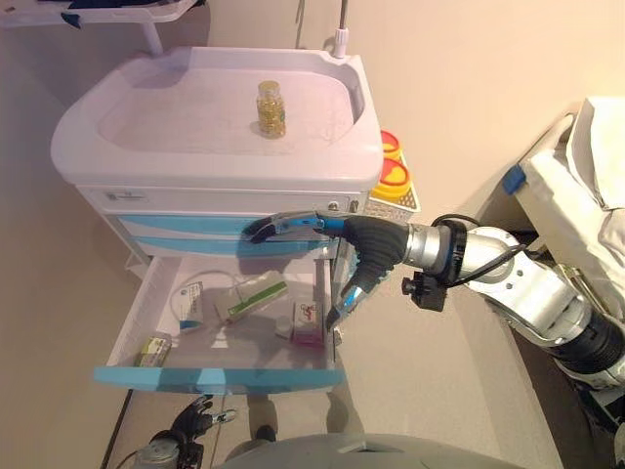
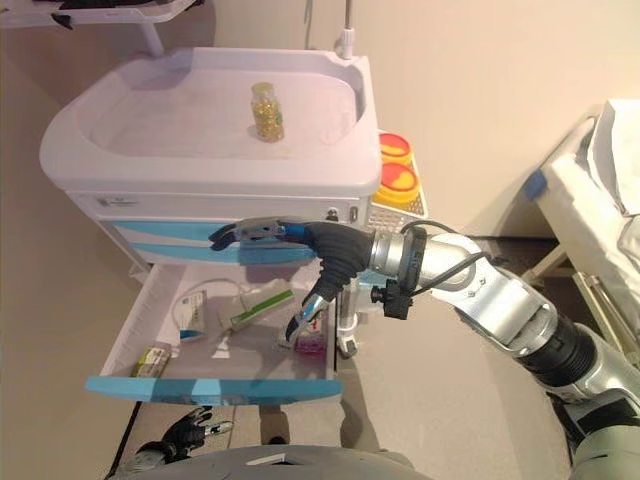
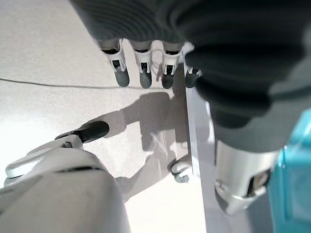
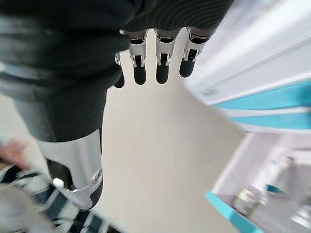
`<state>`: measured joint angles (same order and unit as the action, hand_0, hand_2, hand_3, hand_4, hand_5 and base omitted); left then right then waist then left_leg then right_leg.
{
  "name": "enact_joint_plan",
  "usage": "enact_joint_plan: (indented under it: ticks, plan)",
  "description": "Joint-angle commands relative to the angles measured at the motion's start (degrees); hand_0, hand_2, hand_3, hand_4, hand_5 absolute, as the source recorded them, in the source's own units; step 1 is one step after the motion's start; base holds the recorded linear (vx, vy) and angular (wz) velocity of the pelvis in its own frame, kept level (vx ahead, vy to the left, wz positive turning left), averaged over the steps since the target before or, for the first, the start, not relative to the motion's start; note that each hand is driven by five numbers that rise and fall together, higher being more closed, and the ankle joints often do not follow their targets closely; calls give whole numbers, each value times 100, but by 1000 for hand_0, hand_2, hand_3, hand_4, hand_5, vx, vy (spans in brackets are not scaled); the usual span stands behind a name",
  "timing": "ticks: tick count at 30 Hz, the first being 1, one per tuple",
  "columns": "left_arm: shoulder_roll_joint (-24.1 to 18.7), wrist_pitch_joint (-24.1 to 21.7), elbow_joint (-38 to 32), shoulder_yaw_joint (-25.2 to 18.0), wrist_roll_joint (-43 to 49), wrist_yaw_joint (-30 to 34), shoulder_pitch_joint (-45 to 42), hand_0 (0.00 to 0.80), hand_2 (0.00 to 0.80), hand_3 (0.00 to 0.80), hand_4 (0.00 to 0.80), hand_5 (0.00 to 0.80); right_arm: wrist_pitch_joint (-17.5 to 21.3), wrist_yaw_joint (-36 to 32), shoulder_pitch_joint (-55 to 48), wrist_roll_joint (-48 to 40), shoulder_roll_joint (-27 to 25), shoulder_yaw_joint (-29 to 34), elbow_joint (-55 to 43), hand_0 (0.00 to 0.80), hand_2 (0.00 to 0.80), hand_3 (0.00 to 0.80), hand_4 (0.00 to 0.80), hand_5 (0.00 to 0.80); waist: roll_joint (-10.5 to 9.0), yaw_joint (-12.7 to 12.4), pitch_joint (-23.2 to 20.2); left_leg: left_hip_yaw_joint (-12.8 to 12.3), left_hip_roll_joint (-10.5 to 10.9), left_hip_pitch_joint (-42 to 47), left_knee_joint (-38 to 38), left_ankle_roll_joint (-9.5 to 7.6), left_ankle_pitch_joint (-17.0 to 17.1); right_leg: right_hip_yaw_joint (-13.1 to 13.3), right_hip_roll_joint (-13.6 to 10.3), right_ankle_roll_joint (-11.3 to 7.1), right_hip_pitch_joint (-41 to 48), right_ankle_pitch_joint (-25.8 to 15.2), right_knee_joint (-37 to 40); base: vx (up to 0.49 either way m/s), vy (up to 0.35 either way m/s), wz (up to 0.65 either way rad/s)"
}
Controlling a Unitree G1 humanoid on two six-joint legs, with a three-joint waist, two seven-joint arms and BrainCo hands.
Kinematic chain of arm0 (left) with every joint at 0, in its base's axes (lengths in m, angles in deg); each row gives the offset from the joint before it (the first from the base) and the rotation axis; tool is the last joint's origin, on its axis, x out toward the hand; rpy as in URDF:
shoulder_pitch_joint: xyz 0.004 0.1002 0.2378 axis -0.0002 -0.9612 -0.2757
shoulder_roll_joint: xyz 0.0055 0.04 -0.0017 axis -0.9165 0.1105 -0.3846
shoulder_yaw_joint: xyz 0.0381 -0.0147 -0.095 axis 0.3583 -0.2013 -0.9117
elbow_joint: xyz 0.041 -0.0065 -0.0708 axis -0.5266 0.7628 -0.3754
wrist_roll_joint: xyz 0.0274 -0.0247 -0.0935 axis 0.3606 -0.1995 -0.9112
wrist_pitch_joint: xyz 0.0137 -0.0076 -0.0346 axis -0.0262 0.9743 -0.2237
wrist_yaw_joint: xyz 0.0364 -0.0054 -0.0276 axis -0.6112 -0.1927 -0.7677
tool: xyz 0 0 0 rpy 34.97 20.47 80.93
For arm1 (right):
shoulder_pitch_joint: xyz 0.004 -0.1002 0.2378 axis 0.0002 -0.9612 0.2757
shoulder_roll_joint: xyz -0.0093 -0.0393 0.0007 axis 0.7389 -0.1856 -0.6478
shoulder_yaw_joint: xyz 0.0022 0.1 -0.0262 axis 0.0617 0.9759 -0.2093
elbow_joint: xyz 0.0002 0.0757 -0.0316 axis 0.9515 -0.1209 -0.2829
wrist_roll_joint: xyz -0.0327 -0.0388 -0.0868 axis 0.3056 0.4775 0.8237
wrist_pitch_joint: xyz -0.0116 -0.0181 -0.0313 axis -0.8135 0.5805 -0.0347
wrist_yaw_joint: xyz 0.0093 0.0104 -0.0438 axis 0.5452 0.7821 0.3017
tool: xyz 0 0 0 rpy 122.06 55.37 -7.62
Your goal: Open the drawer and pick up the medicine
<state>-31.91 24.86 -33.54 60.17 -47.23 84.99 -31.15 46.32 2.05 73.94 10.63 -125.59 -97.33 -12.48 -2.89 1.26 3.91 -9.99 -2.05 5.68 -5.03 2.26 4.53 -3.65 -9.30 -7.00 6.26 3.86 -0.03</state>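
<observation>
Open drawer [image 1: 127, 376] holds medicine [image 1: 307, 322] just under right hand [image 1: 366, 256].

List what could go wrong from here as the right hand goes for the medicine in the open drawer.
1. The right hand is open above the drawer's right side; several packs lie close together, so its fingers may nudge the pink box or the green-and-white box instead of gripping one.
2. The arm reaches in beside the cart, so it may bump the cart and topple the bottle on top.
3. The left hand hangs low beneath the drawer front, which could catch it.
</observation>
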Motion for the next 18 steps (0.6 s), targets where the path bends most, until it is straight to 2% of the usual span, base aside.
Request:
enact_joint_plan:
  ticks: [1,4,7,9,11,13,16,18]
  plan:
    - [-225,-305,19,258,536,68,585,0,0,0,0,0,226,-89,-47,80,-55,-63,-63,0,0,0,0,0,32,-85,219,150,-238,-70,708,25,-710,-54,-397,-206,-551,-679,-234,0,0,0]
    - [-277,-350,130,468,993,78,612,0,0,0,0,0,222,-238,-304,25,-52,-88,119,0,0,0,0,0,49,-29,255,113,-242,-90,755,13,-731,-9,-395,-218,-595,-678,-254,3,-14,-6]
    - [-421,-417,213,855,2022,-191,689,0,0,0,0,0,33,-356,-501,-141,-105,-134,278,0,0,0,0,0,75,63,323,77,-245,-133,844,-4,-757,69,-388,-228,-682,-668,-325,-6,-14,-9]
    - [-582,-389,206,1280,2933,-479,815,0,0,0,0,0,-61,-431,-622,-344,-169,-212,432,0,0,0,0,0,110,177,392,9,-255,-180,932,-14,-779,144,-384,-240,-773,-660,-395,-21,2,-8]
    - [-745,-283,160,1703,3451,-634,967,0,0,0,0,0,-124,-708,-712,-555,-202,-308,569,0,0,0,0,0,148,319,471,-66,-257,-230,1028,-25,-809,242,-374,-250,-884,-653,-478,-23,23,-13]
    - [-855,-172,109,1906,3636,-664,1084,0,0,0,0,0,-236,-1018,-798,-860,-267,-346,624,0,0,0,0,0,183,417,536,-133,-253,-253,1101,-31,-841,324,-372,-258,-951,-645,-539,-1,47,-28]
    - [-1113,-95,62,2210,3797,-718,1423,0,0,0,0,0,-675,-1624,-1028,-1660,-323,-419,610,0,0,0,0,0,256,651,670,-279,-243,-287,1301,-25,-926,495,-382,-264,-1063,-653,-625,32,61,-26]
    - [-1262,-79,10,2274,3665,-699,1665,0,0,0,0,0,-912,-1713,-1249,-1896,-302,-424,640,0,0,0,0,0,308,757,765,-346,-239,-329,1428,-9,-972,597,-402,-260,-1124,-668,-663,20,71,-27]
